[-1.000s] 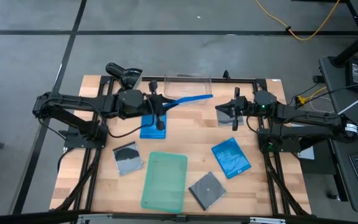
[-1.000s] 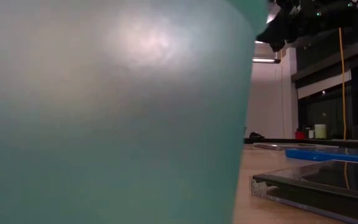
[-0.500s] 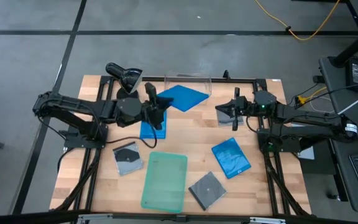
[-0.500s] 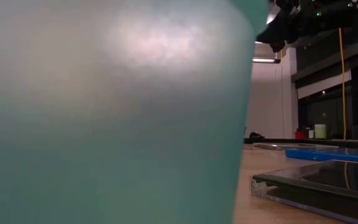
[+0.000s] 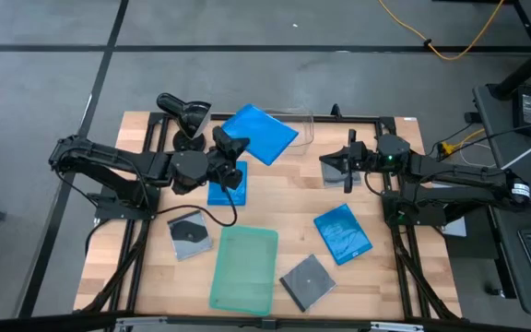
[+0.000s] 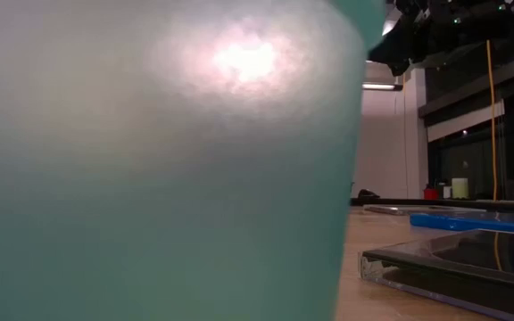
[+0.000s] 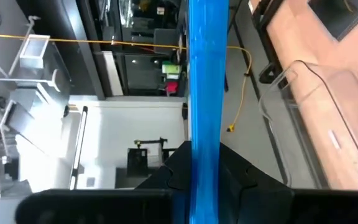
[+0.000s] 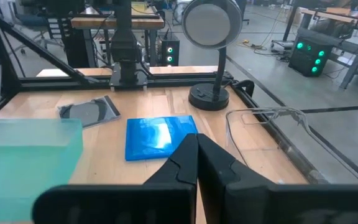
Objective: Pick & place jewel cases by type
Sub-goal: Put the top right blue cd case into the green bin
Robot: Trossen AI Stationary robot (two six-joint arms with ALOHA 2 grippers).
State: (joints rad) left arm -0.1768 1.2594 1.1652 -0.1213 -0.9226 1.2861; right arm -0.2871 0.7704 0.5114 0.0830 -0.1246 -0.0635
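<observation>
Camera layout: one overhead, one table-level, two wrist-mounted.
The overhead view covers the whole table (image 5: pixel 275 198); the table-level view sits against the pale green tray (image 6: pixel 150 178), also visible overhead.

The left gripper (image 5: pixel 231 148) now carries its bright blue square plastic jewel case (image 5: pixel 258 135) face-up, held out toward the bin.

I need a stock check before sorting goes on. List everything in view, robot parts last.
Blue jewel cases: three, bright blue; one held above the bin, one flat on the table below it, one right of centre.
Grey jewel cases: three visible, dark grey; one on the left, one near the front edge, one under the right tool.
Tray: one, pale green, front centre.
Bin: one, clear, back edge.
Table: one, light wood.
Left tool: shut on the raised blue case.
Right tool: shut, empty, above the table's right half.
</observation>
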